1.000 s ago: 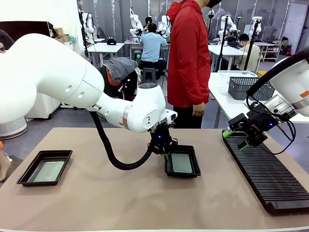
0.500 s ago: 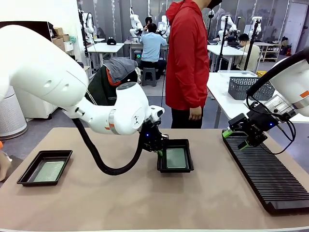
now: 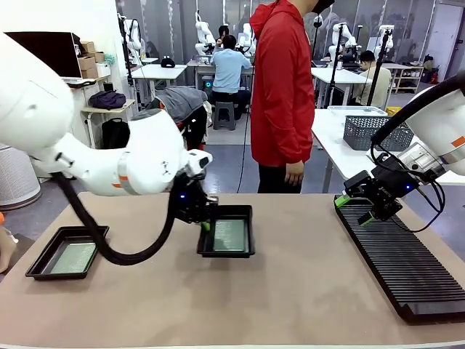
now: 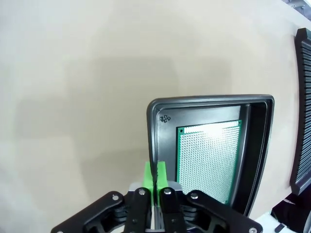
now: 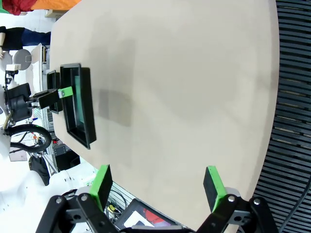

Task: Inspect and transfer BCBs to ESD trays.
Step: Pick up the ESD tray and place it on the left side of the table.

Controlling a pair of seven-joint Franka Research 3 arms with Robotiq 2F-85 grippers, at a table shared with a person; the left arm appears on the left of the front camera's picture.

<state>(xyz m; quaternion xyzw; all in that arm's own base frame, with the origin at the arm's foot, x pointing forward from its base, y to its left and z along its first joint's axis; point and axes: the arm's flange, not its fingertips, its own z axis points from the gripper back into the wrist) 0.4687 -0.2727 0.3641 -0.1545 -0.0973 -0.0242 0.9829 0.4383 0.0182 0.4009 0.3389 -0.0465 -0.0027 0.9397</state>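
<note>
Far-left tray: shallow black rectangular plastic tray (image 3: 67, 251) on the beige surface (image 3: 240, 305); pale grey-green flat board (image 3: 73, 257) inside
Left end effector (image 3: 203, 223): pads pinched tight on the rim of a second black tray (image 3: 227, 237) holding a green perforated board (image 4: 208, 160)
Right end effector (image 3: 365, 208): jaws spread wide, empty, over the long black ribbed rack (image 3: 403, 265)

In the front view the long black ribbed rack (image 3: 403, 265) is cut off by the right edge of the frame, and the left gripper (image 3: 204, 225) is in plain view where it meets the left rim of the centre tray (image 3: 227, 251). In the left wrist view the board (image 4: 208, 160) runs under the fingers at the bottom edge, so its near end is hidden. At the left of the right wrist view, a second tray (image 5: 51, 92) is mostly hidden behind the nearer one.
</note>
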